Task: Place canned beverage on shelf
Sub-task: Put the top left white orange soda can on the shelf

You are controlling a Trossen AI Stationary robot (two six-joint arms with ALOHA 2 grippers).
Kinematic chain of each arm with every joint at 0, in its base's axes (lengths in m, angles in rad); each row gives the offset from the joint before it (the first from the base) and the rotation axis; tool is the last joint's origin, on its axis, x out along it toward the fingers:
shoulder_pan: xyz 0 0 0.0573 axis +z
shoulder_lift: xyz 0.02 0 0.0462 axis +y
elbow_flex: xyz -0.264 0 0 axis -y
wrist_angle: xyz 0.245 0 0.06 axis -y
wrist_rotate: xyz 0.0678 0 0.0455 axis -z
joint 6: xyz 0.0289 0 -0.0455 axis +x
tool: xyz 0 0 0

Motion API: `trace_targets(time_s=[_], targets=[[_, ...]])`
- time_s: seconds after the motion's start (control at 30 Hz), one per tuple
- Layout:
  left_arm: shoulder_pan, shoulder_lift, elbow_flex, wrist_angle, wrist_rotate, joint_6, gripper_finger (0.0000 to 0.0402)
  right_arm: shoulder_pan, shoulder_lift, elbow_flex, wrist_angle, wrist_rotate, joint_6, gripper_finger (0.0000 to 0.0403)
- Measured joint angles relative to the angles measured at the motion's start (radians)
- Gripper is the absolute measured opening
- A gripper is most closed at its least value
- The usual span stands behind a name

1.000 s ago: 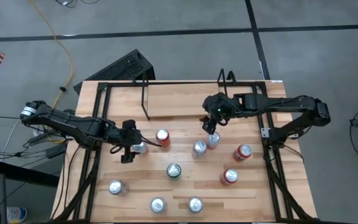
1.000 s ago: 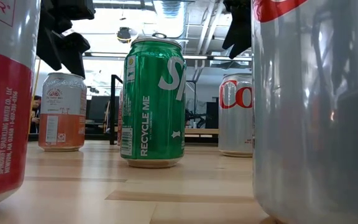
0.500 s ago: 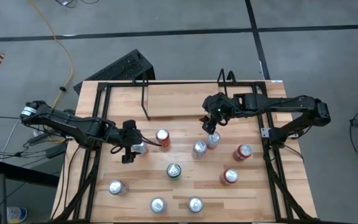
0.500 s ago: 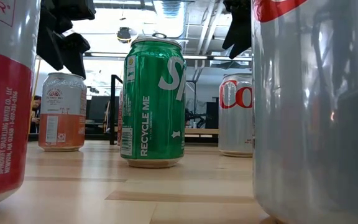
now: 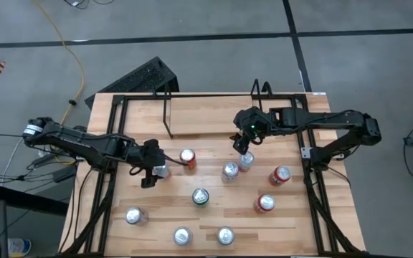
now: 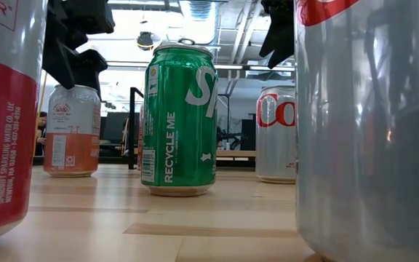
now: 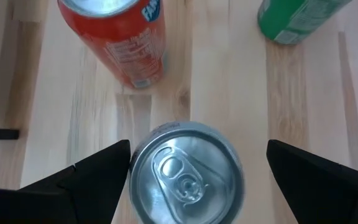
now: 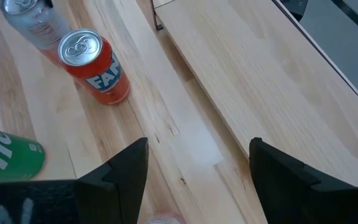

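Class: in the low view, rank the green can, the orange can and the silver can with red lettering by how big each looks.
1. Green can: looks largest, though it also stands nearest the camera.
2 and 3. Silver can with red lettering and orange can: they look about alike, so no ranking between them.

In the low view, two big blurred cans fill the sides: a silver-and-red can (image 6: 2, 120) cut by the left edge and a grey silver can (image 6: 369, 131) cut by the right edge and top, so neither label reads whole. Behind the green aluminium can (image 6: 180, 118), most of a red can's side is hidden, and the dark gripper parts hanging at the top are cropped. In the right wrist view, a pale can top (image 8: 161, 219) is cut by the picture's lower border, too little to identify.
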Motion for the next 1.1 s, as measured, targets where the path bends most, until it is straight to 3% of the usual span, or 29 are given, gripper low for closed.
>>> trace_targets(time_s=[1.1], targets=[[0.0, 0.001, 0.0, -0.051, -0.01, -0.018, 0.0359, 0.0, 0.0, 0.0, 0.0, 0.001, 0.0, 0.0258]])
